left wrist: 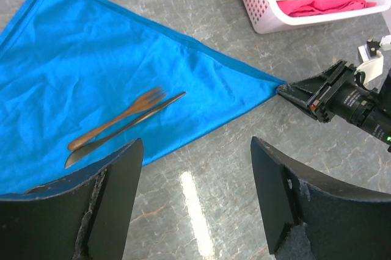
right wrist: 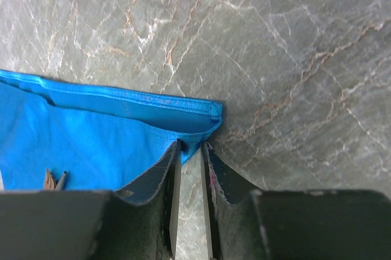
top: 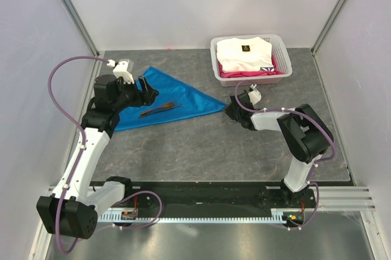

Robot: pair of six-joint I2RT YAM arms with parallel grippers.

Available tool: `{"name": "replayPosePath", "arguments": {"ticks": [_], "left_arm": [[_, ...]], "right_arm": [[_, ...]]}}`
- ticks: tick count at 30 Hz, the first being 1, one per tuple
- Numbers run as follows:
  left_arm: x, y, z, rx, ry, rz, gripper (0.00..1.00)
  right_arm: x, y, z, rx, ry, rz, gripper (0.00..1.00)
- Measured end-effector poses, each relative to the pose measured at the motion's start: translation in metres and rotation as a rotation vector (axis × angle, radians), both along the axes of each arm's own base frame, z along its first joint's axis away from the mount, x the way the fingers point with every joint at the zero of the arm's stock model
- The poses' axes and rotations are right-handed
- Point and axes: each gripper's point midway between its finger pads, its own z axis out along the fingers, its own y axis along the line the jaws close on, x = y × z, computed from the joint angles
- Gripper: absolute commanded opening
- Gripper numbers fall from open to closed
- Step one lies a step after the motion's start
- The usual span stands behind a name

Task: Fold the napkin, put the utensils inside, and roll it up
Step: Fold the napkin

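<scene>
The bright blue napkin (top: 165,98) lies folded into a triangle on the grey table, its point to the right. It also shows in the left wrist view (left wrist: 122,58). Two utensils (top: 160,109) lie side by side on it: a brownish fork (left wrist: 110,127) and a dark pointed piece (left wrist: 143,116). My left gripper (top: 146,89) is open and empty, high above the napkin's left part. My right gripper (top: 231,110) is low at the napkin's right corner (right wrist: 208,116). Its jaws are nearly closed, and the corner sits pinched between the tips (right wrist: 190,145).
A white plastic basket (top: 278,77) holding folded white and pink clothes stands at the back right, just beyond the right arm. Its wall shows in the left wrist view (left wrist: 256,10). Walls enclose the table on three sides.
</scene>
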Motion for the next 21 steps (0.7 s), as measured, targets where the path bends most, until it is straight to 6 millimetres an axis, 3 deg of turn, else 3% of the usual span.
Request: {"name": "replayPosePath", "arguments": {"ticks": [21], "left_arm": [[-0.0022, -0.0011, -0.0006, -0.005, -0.015, -0.008, 0.78]], "right_arm": [[0.0111, -0.0013, 0.0000, 0.051, -0.013, -0.037, 0.27]]}}
